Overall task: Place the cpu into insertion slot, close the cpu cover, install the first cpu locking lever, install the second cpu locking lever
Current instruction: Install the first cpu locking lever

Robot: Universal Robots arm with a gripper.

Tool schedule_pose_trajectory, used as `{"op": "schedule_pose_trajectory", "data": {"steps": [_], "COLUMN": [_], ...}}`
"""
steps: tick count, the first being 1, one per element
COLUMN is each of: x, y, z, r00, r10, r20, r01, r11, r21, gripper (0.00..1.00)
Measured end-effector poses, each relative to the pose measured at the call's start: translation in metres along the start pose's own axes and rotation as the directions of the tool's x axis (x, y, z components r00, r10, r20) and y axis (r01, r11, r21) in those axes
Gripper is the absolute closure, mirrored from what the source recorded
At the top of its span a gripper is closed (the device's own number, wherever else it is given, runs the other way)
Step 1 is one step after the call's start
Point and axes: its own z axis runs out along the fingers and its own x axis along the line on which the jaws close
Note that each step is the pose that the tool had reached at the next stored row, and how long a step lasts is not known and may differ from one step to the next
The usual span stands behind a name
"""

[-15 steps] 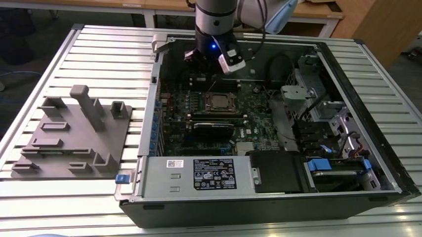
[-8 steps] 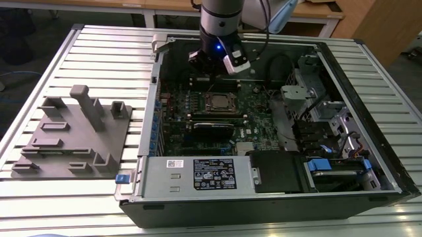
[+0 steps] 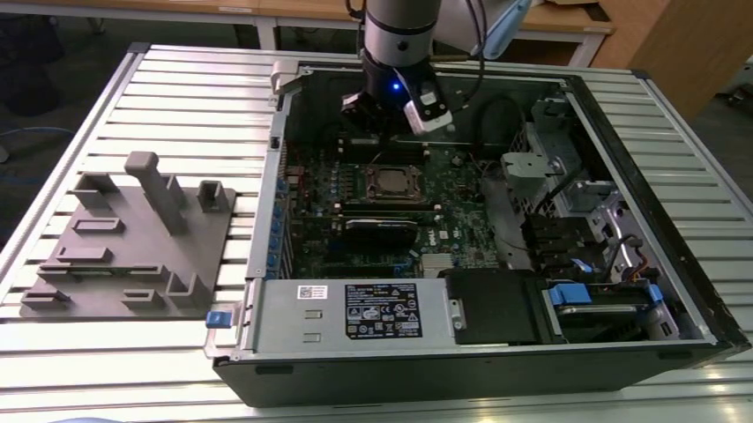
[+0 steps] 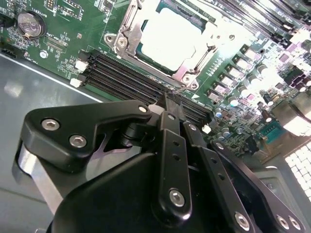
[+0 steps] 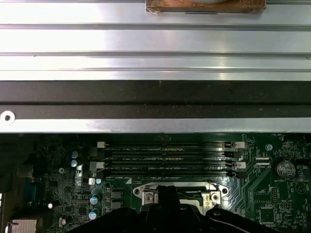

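The cpu (image 4: 170,31) lies in the insertion slot (image 3: 394,182), its silver top glaring bright in the second wrist view. The cpu cover (image 4: 193,68) sits flat as a metal frame around it. My gripper (image 4: 167,103) hangs a little above the board over the memory slots (image 4: 131,80), just beside the socket, with its black fingers closed together on nothing. In the exterior view the gripper (image 3: 379,125) is at the far side of the open case, behind the socket. In the first wrist view its dark body hides part of the insertion slot (image 5: 146,196). I cannot make out the locking levers clearly.
The open computer case (image 3: 264,220) lies on a slatted metal table (image 3: 176,79). A black expansion card (image 3: 383,231) sits nearer than the socket, with the power supply (image 3: 353,308) at the near edge and drive bays (image 3: 577,220) at the exterior view's right. A grey fixture block (image 3: 130,247) stands on the exterior view's left.
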Motion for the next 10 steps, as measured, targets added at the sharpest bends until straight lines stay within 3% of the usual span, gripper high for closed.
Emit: {"op": "schedule_pose_trajectory", "data": {"steps": [10], "x": [-0.0053], "y": [-0.0006], "z": [0.0049], "r00": [1.0000], "r10": [0.000], "r20": [0.0001], "r01": [0.000], "r11": [1.0000], "r21": [-0.0003], "gripper": [0.90]}}
